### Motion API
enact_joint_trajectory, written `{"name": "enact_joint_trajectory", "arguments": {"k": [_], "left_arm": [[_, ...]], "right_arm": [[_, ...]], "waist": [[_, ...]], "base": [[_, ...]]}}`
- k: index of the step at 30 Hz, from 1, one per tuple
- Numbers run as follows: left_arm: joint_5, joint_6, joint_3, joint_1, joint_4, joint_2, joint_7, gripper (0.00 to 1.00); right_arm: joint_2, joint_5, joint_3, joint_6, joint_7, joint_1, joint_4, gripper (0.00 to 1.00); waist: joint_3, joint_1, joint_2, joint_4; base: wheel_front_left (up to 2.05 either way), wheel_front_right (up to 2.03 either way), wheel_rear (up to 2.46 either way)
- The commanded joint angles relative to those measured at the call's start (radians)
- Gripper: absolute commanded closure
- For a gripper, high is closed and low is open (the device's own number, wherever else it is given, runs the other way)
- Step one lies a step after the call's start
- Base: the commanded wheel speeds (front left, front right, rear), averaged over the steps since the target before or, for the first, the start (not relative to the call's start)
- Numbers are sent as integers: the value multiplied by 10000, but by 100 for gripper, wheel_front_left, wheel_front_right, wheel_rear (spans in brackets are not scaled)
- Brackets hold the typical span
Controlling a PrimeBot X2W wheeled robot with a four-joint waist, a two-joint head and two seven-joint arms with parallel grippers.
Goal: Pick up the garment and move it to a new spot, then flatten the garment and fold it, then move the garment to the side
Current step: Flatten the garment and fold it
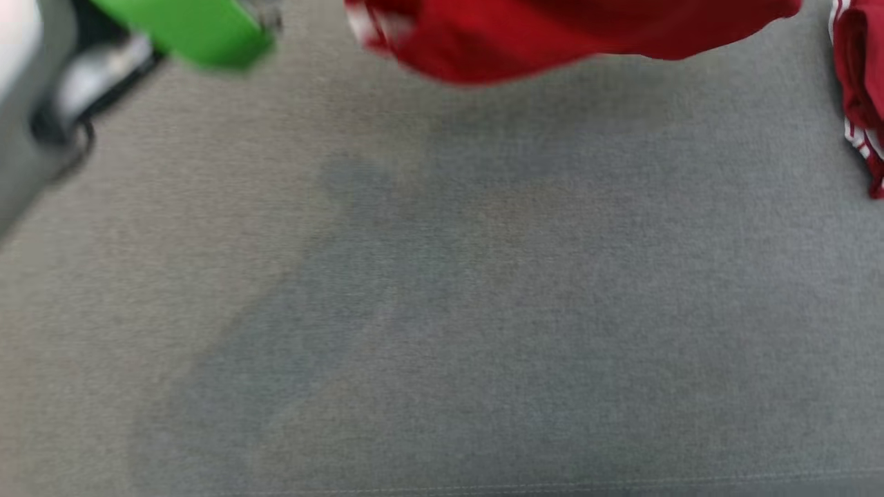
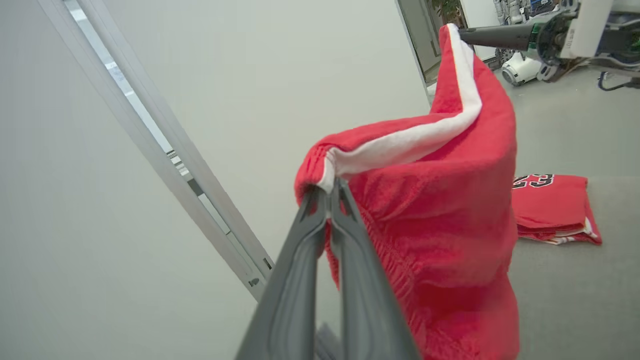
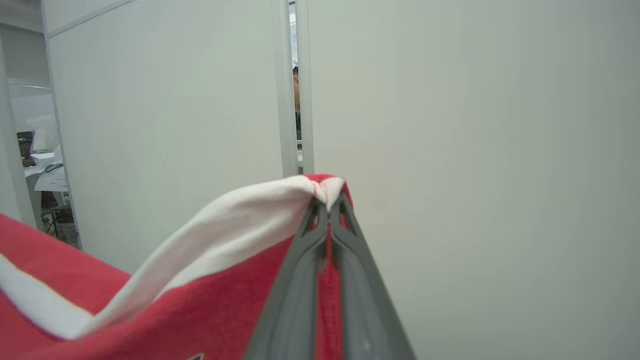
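The garment (image 1: 566, 31) is red with a white trim and hangs off the grey surface (image 1: 442, 310), stretched between both grippers. My left gripper (image 2: 329, 187) is shut on one gathered corner of the garment (image 2: 440, 215), right at the white band. My right gripper (image 3: 328, 197) is shut on the other corner, and the garment (image 3: 200, 300) sags away to its left. In the left wrist view, the right gripper (image 2: 462, 34) pinches the raised far tip of the cloth. The head view shows just the garment's lower edge, blurred, along the top.
A second red garment (image 2: 550, 207), folded and marked 23, lies on the grey surface at the right (image 1: 860, 90). A blurred arm with a green section (image 1: 193, 27) crosses the top left. White wall panels and a metal post (image 2: 165, 150) stand behind. Part of a person (image 3: 296, 95) shows through a gap.
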Motion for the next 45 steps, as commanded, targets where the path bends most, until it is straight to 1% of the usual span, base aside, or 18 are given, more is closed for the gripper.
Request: {"name": "enact_joint_trajectory", "arguments": {"k": [1, 4, 5, 7, 10, 12, 14, 16, 19, 23, 25, 29, 31, 33, 36, 37, 41, 45], "left_arm": [[318, -24, -268, -910, 566, -153, -237, 100], [988, -24, -685, -2613, 1827, -347, -845, 100], [1284, -25, -806, -3141, 2330, -497, -1231, 100], [1791, -25, -800, -3960, 3146, -755, -1689, 100], [2490, -18, -393, -4769, 3935, -1148, -1975, 100], [2887, 19, 295, -4931, 3593, -1390, -2001, 100], [3221, 8, 852, -4363, 3049, -1436, -1971, 100], [3535, -10, 1070, -3499, 2541, -1343, -1970, 100], [3575, -14, 849, -2237, 1535, -1115, -1980, 100], [3472, -5, 314, 14, 286, -529, -1980, 100], [3518, -3, 202, 1077, -335, -252, -1982, 100], [3443, -3, -47, 3512, -1374, 238, -1981, 100], [3422, -3, -246, 4711, -1710, 550, -1981, 100], [3466, -4, -392, 5800, -1854, 743, -1981, 100], [3370, 54, -509, 7210, -1948, 908, -1983, 100], [3269, 156, -498, 7694, -1980, 943, -1982, 100], [3102, 363, -629, 9114, -2271, 1085, -1982, 100], [2812, 464, -864, 9954, -2624, 1341, -1925, 100]], "right_arm": [[327, -296, 224, -2, -322, -907, 595, 100], [917, -902, 594, -2, -1173, -2636, 1935, 100], [1077, -1161, 622, -2, -1601, -3162, 2434, 100], [1203, -1511, 728, -2, -2253, -3963, 3156, 100], [1180, -1791, 922, 0, -3116, -4827, 3745, 100], [1017, -1732, 1098, 0, -3429, -5091, 3759, 100], [792, -1484, 1405, 0, -3571, -4959, 3505, 100], [474, -1133, 1721, -2, -3671, -4502, 3164, 100], [-136, -542, 2191, -3, -3723, -3364, 2389, 100], [-1043, 241, 2661, -3, -3759, -1209, 1098, 100], [-1394, 604, 2524, -3, -3770, 29, 550, 100], [-1777, 1006, 1999, -3, -3753, 2887, -436, 100], [-1879, 1194, 1718, -3, -3748, 4431, -846, 100], [-1892, 1292, 1566, -3, -3624, 5862, -1183, 100], [-1830, 1370, 1207, -3, -3346, 7605, -1598, 100], [-1738, 1437, 1007, -3, -3236, 8236, -1792, 100], [-1488, 1605, 96, -3, -2853, 10197, -2669, 100], [-1233, 1548, -1037, -3, -2308, 11764, -3596, 100]], "waist": [[1722, 0, 0, -1658], [2326, 0, 0, -2270], [2494, 0, 0, -2431], [2786, 0, 0, -2633], [3220, 0, 0, -2735], [3529, 0, 0, -2717], [3776, 0, 0, -2614], [3876, 0, 0, -2453], [3817, 0, 0, -2179], [3434, 0, 0, -1871], [3106, 0, 0, -1750], [2210, 0, 0, -1566], [1698, 0, 0, -1544], [1227, 0, 0, -1546], [664, 0, 0, -1532], [492, 0, 0, -1523], [18, 0, 0, -1412], [-219, 0, 0, -1242]], "base": [[0, 0, 0], [0, 0, 0], [0, 0, 0], [0, 0, 0], [0, 0, 0], [0, 0, 0], [0, 0, 0], [0, 0, 0], [0, 0, 0], [0, 0, 0], [0, 0, 0], [0, 0, 0], [0, 0, 0], [0, 0, 0], [0, 0, 0], [0, 0, 0], [0, 0, 0], [0, 0, 0]]}}
